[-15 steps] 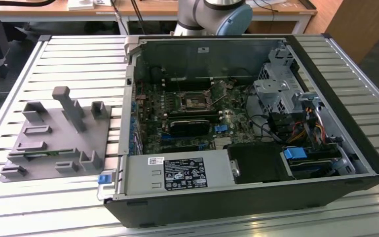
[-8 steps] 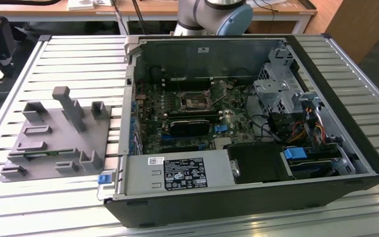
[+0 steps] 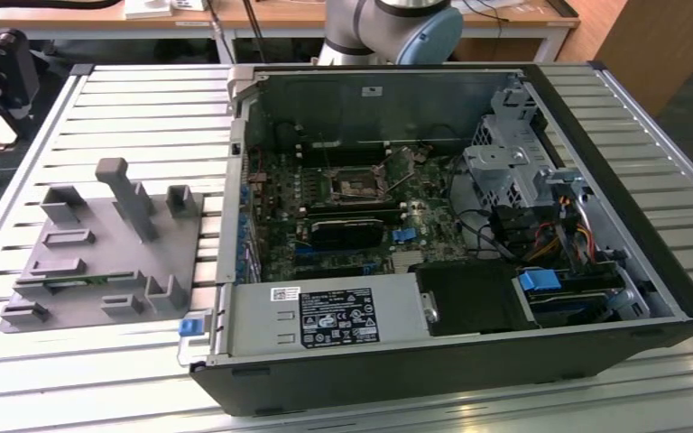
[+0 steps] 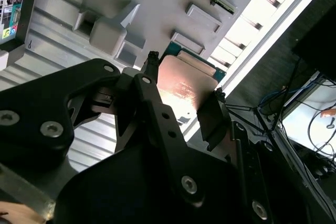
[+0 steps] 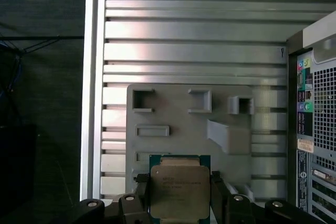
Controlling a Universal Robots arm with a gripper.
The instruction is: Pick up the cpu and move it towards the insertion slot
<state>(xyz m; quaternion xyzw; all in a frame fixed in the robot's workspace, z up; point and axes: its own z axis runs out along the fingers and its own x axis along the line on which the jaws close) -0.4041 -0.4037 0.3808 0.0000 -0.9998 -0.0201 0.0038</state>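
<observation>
The cpu [image 5: 179, 179] is clamped flat between the fingers [image 5: 217, 195] of the gripper [image 5: 179, 195], closed on its opposite edges and held clear above the grey fixture plate [image 5: 178, 114], so the pick-up is judged done. The insertion slot [image 3: 356, 187], inside the open computer case [image 3: 635, 298], is well apart; the carry is left. The gripper is pointed down at the slatted table [image 5: 194, 51].

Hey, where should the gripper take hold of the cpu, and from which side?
By two opposite edges, coming from above its flat top. The cpu is a thin square, so only its rim offers purchase; the gripper clamps it that way.
</observation>
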